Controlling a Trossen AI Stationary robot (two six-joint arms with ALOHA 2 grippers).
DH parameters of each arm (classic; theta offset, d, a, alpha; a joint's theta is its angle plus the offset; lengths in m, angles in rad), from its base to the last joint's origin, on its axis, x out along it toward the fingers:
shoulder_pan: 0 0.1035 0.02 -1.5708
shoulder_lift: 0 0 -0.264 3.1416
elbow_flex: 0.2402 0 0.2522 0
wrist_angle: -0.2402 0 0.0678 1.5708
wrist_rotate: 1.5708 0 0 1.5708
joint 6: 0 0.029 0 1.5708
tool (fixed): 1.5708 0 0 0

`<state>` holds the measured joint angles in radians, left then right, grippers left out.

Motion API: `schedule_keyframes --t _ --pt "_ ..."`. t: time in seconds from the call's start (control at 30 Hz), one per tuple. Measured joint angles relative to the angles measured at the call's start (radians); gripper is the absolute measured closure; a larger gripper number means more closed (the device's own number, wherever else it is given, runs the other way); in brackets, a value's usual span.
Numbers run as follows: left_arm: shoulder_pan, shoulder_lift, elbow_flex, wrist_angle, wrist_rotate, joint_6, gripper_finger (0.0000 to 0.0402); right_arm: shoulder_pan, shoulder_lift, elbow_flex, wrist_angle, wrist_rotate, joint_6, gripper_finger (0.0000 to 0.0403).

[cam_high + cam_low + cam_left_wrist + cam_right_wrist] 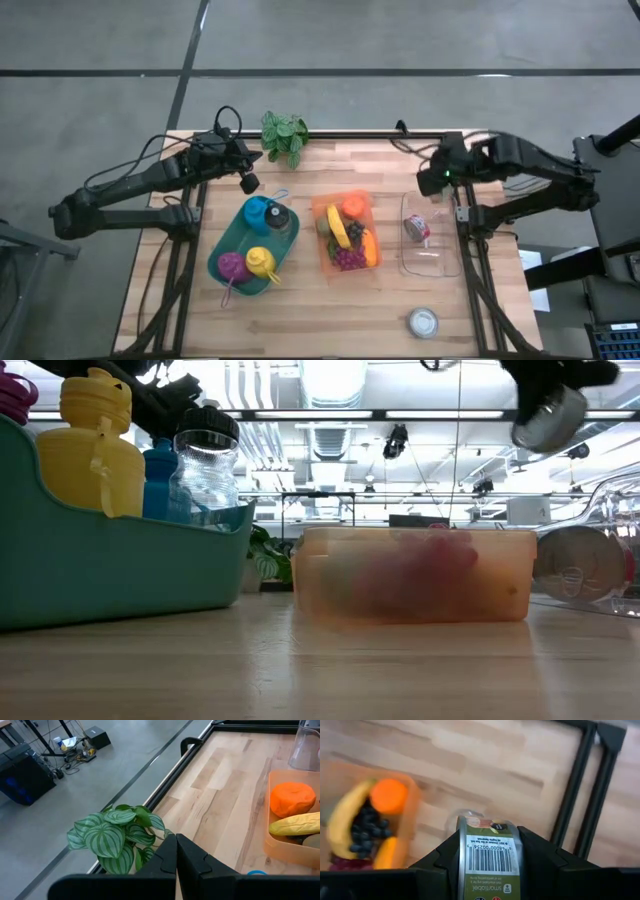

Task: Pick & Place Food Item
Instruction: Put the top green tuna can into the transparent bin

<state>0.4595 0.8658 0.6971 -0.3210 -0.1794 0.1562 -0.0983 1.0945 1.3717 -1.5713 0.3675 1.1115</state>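
Left gripper [249, 183]: hangs above the table's far left part, just past the teal bin, fingers pressed together on nothing; the left wrist view shows the two dark fingers [187, 857] meeting.
Potted plant [284, 135]: stands at the table's far edge, near the left gripper; striped green leaves.
Teal bin [224, 262]: on the left half of the table, holding a blue bottle [258, 212], a clear jar with a dark lid [279, 219], a yellow bottle [261, 261] and a purple one [232, 265].
Orange tray [322, 205]: at the table's middle, holding a banana [338, 227], an orange fruit [352, 207], dark grapes [347, 259] and other food.
Clear container [428, 262]: right of the orange tray, with a can [416, 228] lying in its left side.
Right gripper [489, 851]: held in the air above the table's far right part, past the clear container, clamped on a second can.
Second can [489, 857]: between the right fingers, barcode label showing; in the low view it hangs high, well above the tabletop.
Third can [423, 321]: stands upright on the table near its front edge, right side.
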Motion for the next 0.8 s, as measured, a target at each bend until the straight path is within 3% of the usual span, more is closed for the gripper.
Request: schedule_keyframes --t 0.37,0.8 --pt "0.0 0.0 0.0 0.0 0.0 0.0 0.0399 0.124 -0.06 -0.346 0.02 -0.033 0.364 0.0246" --pt "0.0 0.0 0.0 0.0 0.0 0.0 0.0399 0.142 -0.058 -0.605 0.221 -0.04 0.436 0.0247"
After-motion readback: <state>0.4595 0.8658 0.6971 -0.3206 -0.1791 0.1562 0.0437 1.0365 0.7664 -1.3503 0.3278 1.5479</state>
